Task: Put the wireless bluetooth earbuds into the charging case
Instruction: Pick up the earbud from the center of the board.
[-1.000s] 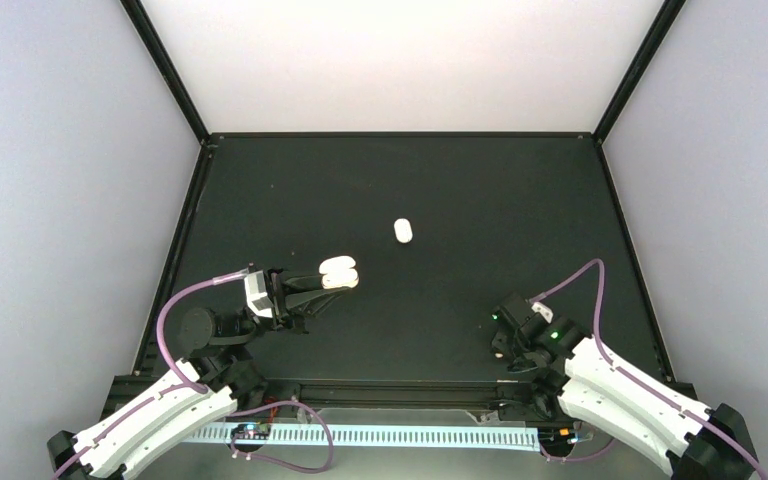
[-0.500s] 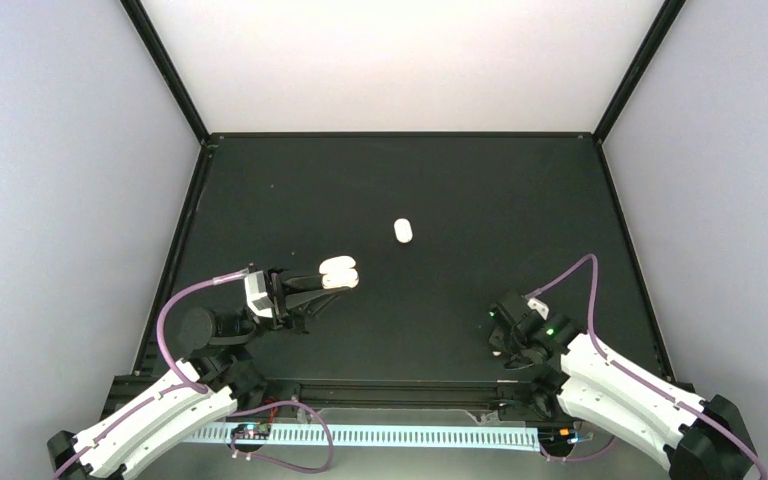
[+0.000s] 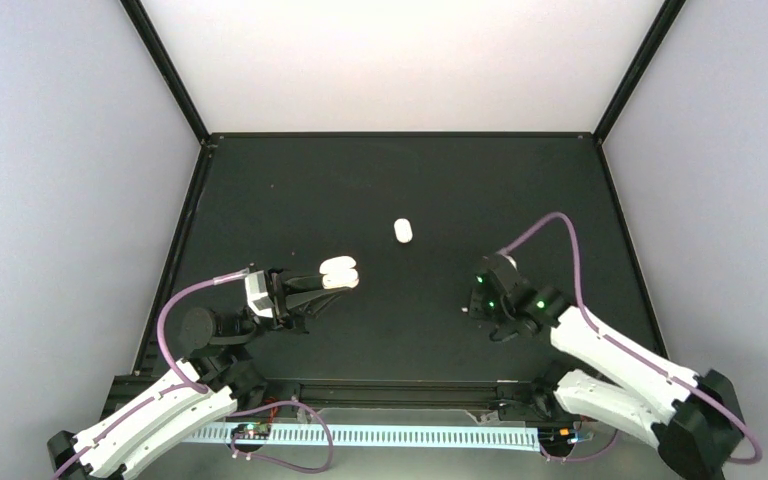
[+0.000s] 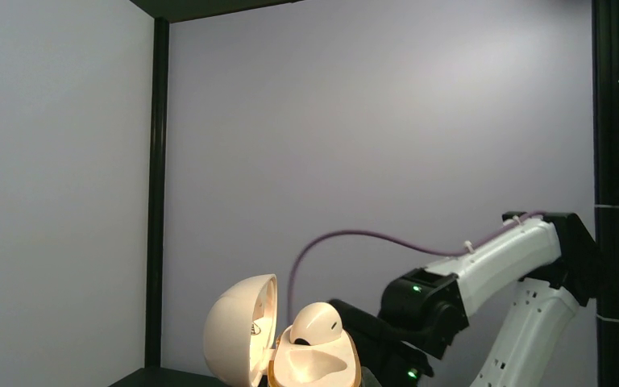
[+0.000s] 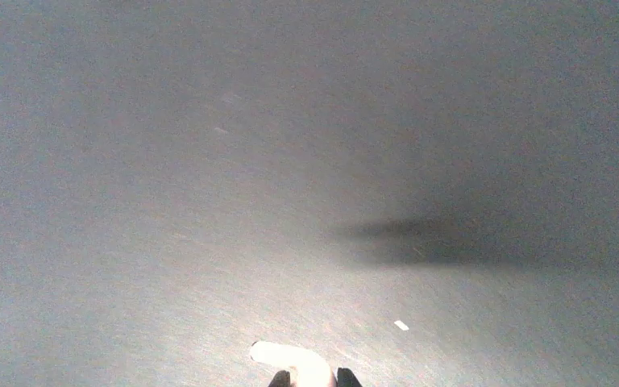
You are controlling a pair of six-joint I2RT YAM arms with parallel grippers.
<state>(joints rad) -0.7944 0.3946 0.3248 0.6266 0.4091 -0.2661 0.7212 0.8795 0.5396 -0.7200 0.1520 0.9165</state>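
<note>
My left gripper [image 3: 326, 281] is shut on the charging case [image 3: 339, 272] and holds it left of the table's middle. In the left wrist view the case [image 4: 314, 367] is glossy cream-white, with its lid [image 4: 238, 334] swung open to the left. One earbud [image 4: 316, 322] sits in the case's far socket; the near socket is bare. My right gripper [image 3: 472, 303] is right of the case, well apart from it. In the right wrist view this gripper [image 5: 313, 377] is shut on the second earbud [image 5: 286, 355], whose white stem points left above the dark table.
A small white oval object [image 3: 403, 231] lies on the black tabletop [image 3: 520, 200] behind and between the grippers; I cannot tell what it is. Black frame posts and pale walls enclose the table. The right arm [image 4: 467, 278] shows behind the case in the left wrist view.
My right arm has moved away from the near edge, forward and to the left toward the case, carrying the earbud. The left arm and the case have not moved.
</note>
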